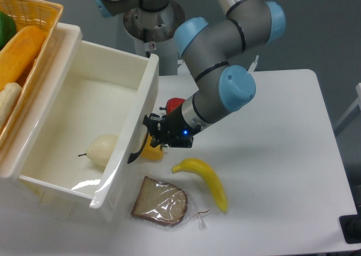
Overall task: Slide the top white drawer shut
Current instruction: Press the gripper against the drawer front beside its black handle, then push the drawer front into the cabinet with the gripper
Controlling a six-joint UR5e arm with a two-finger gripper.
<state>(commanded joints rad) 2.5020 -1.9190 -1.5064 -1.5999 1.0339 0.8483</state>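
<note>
The drawer stands pulled far out, a pear inside, its front panel just left of our gripper. We sit level with the handle — placed, we judge, to push it shut. Whether the gripper is open we cannot tell. A banana lies below-right on the bench.
</note>
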